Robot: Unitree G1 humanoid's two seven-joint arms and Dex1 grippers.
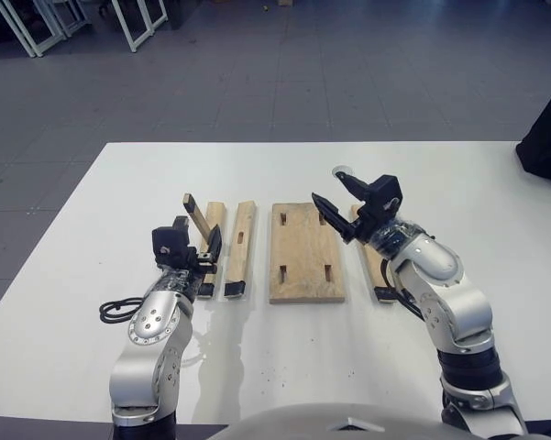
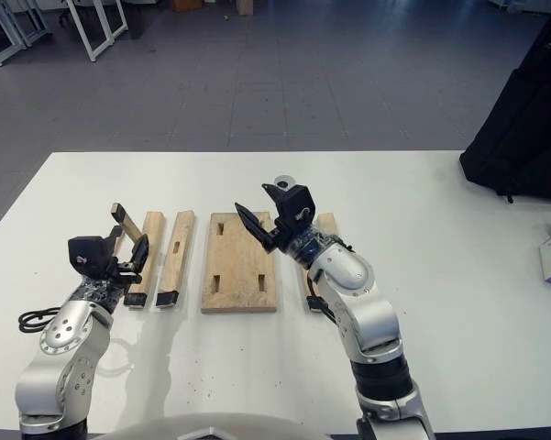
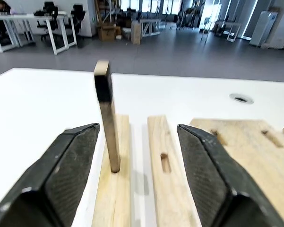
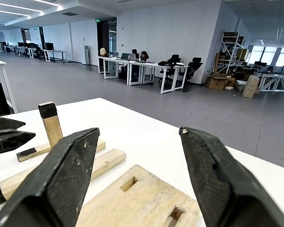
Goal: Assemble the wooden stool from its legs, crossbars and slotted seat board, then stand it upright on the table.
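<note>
Left pincer (image 1: 207,255) spread wide at the legs (image 1: 243,240) — right pincer (image 1: 336,195) likewise, above the seat board (image 1: 303,261).

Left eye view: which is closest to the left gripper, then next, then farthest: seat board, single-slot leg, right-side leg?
From the left gripper:
1. Single-slot leg, just right of it.
2. Seat board, in the middle.
3. Right-side leg, beyond the board.
</note>
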